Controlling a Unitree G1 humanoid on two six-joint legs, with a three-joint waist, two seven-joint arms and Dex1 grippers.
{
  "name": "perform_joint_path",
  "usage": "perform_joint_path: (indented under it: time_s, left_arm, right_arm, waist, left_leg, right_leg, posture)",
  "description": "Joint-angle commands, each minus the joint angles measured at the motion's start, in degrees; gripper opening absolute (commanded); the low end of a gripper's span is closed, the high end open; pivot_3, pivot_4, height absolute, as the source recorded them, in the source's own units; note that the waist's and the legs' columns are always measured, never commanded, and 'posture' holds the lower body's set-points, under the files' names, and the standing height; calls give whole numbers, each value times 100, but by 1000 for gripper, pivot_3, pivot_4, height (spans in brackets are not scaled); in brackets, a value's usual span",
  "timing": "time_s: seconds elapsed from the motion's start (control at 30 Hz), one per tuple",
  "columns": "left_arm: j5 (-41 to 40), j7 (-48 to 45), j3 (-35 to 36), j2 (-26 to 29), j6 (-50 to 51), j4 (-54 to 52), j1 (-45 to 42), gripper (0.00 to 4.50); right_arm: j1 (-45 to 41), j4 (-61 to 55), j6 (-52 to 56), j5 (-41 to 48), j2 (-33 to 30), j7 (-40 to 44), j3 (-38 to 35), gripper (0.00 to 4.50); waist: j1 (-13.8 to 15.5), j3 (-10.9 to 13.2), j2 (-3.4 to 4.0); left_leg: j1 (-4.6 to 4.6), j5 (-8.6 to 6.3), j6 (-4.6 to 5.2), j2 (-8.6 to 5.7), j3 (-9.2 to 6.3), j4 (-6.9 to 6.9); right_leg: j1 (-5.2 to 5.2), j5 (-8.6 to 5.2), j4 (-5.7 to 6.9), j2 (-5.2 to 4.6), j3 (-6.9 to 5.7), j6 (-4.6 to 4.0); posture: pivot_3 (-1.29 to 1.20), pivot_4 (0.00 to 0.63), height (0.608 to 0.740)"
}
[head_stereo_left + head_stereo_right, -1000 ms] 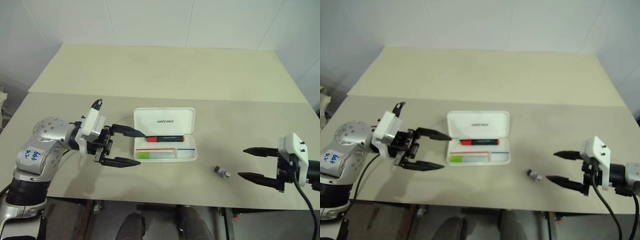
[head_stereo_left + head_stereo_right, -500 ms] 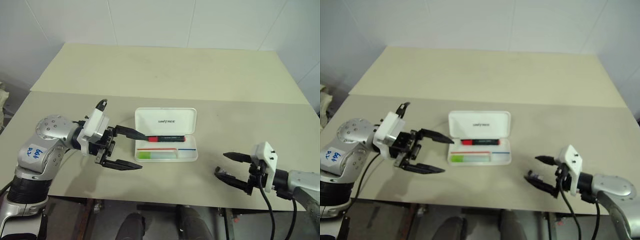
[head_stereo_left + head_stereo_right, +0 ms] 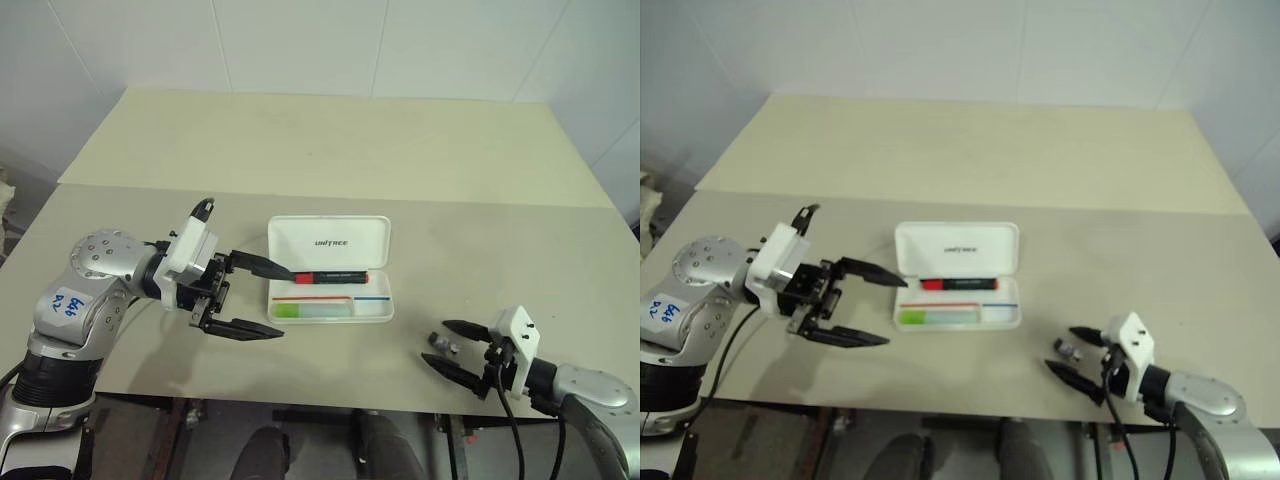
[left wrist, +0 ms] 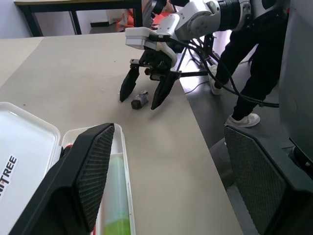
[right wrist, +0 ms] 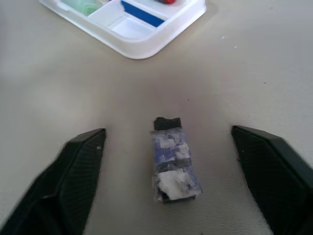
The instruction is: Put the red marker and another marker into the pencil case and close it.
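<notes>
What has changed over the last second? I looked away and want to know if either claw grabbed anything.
The right claw dropped and swung in toward the small grey-black cylinder, which now lies between its open fingers, not yet gripped. The left claw stayed open beside the pencil case, which is still open with the red marker and the green-ended marker inside.

Table (image 3: 970,150): beige, with a seam running from 9 to 3 o'clock.
Case (image 3: 958,276): white, open at the centre, lid towards 12 o'clock.
Red marker (image 3: 958,284): lies crosswise in the case, along the hinge.
Green marker (image 3: 935,317): lies in the front compartment, at the 9 o'clock end.
Left gripper (image 3: 872,306): at 9 o'clock of the case, fingers spread, upper tip over the case's 9 o'clock edge.
Cylinder (image 3: 1069,351): small, dark, at 4 o'clock of the case.
Right gripper (image 3: 1068,350): fingers spread either side of the cylinder.
</notes>
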Motion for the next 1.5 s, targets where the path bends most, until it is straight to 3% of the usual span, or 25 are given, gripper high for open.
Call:
perform_joint_path:
  time_s: [0.03, 0.27, 0.57, 0.7, 1.0, 1.5]
  left_arm:
    - [-52, -14, 90, 57, -63, -53, -143, 3768]
    - [31, 15, 96, 43, -162, 50, -147, 3768]
    - [445, -74, 70, 69, -764, 442, 153, 3768]
    - [727, -13, 0, 8, -1121, 648, 317, 3768]
    - [778, 292, 27, -102, -1231, 492, 516, 3768]
    - [655, 695, 335, 65, -1029, -8, 972, 3768]
  right_arm:
    - [19, 59, -57, -53, 166, -126, 149, 2789]
    - [-78, 100, -231, -129, 285, -199, 197, 406]
    - [-1175, 155, -365, 146, -182, 652, 263, 405]
    - [-2307, 673, -543, -63, -380, 1379, 825, 405]
    - [-3898, 2118, -1179, -651, 29, 2268, 1959, 405]
    - [-4353, 2781, -1337, -970, 391, 2582, 2269, 405]
  waist:
    - [-9, 0, 0]
    - [-89, 0, 0]
    - [-106, 3, 4]
    - [-115, 3, 5]
    - [-91, 5, 7]
    - [-96, 6, 10]
  left_leg:
    - [4, 0, 0, 0, -1, 0]
    - [12, 0, 0, 1, -7, -2]
    - [18, 1, 1, 1, -2, 1]
    - [17, 0, 1, 3, -7, -2]
    - [0, -3, 0, 3, -18, -10]
    - [-5, -5, -1, 4, -15, -13]
  right_leg:
    - [5, -1, 0, 0, -1, -1]
    - [19, -3, -4, 0, -4, -6]
    - [20, -2, -4, 0, 0, -4]
    - [20, -3, -6, 1, -6, -4]
    - [12, -2, -25, -8, -19, -2]
    - [0, -3, -18, -9, -17, -3]
  posture:
    - [0, 150, 740]
    - [0, 150, 740]
    - [0, 150, 740]
    - [0, 150, 740]
    - [0, 150, 740]
    - [0, 150, 740]
